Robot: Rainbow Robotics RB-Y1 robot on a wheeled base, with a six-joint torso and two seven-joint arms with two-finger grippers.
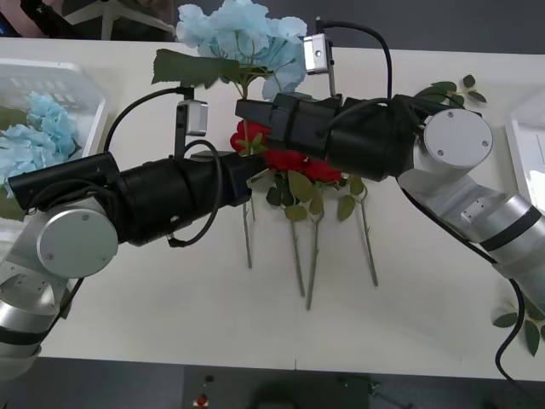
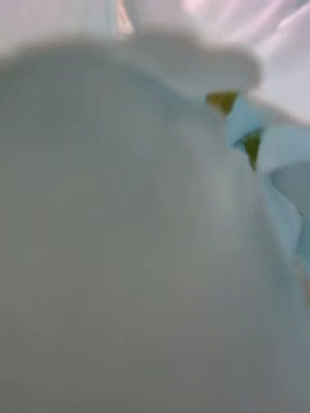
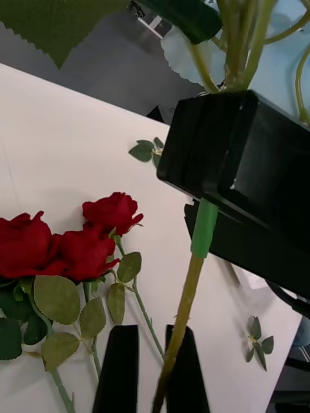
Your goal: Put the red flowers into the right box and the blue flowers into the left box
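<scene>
We see our right gripper (image 3: 226, 155) clamping the blue flowers' (image 1: 243, 34) stem above the red flowers (image 1: 289, 160); our left gripper (image 3: 152, 368) nearly closed beside that stem.

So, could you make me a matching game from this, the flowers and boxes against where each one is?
1 roses
2 raised blue flowers
3 left box
4 right box

a at the table's right edge
b held in the right tool
c lying mid-table
d at the table's left end, more blue flowers inside

Pairs: 1-c, 2-b, 3-d, 4-a
</scene>
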